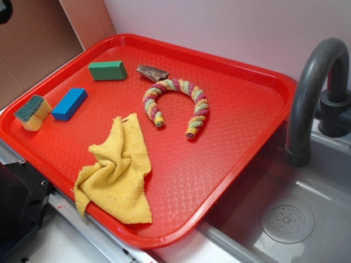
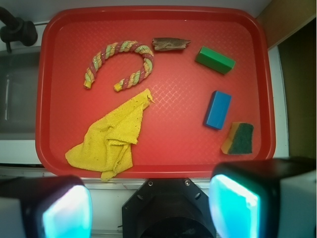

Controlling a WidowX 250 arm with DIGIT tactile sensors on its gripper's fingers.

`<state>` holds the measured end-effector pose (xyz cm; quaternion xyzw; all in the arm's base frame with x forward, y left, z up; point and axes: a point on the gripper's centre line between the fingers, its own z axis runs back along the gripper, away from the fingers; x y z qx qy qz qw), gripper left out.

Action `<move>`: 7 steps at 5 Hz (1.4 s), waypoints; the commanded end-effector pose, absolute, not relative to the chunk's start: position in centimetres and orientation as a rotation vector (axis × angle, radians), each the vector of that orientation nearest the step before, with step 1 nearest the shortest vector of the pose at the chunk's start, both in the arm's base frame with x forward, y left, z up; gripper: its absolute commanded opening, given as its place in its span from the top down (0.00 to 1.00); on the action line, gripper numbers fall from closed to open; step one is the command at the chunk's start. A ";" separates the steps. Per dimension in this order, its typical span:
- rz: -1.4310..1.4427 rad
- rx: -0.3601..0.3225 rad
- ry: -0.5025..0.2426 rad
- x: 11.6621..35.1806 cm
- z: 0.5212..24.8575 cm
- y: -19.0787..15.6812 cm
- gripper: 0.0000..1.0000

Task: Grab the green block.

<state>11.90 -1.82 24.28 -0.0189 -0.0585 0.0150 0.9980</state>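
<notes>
The green block point(image 1: 107, 70) lies on the red tray point(image 1: 247, 126) near its far left corner; in the wrist view the green block point(image 2: 215, 59) sits at the upper right of the tray point(image 2: 173, 144). My gripper point(image 2: 151, 208) is open and empty, high above the tray's near edge, far from the block. Its two fingers point(image 2: 67, 210) stand wide apart at the bottom of the wrist view. Only a small part of the gripper shows in the exterior view, at the top left corner.
On the tray lie a blue block point(image 1: 69, 103), a yellow sponge with a dark green top point(image 1: 33, 112), a yellow cloth point(image 1: 118, 172), a curved rope toy point(image 1: 178, 104) and a brown piece point(image 1: 152, 73). A sink point(image 1: 285, 219) with a grey faucet point(image 1: 312, 87) stands to the right.
</notes>
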 end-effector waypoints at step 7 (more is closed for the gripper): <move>-0.845 -0.018 -0.101 25.3 17.0 8.6 0.00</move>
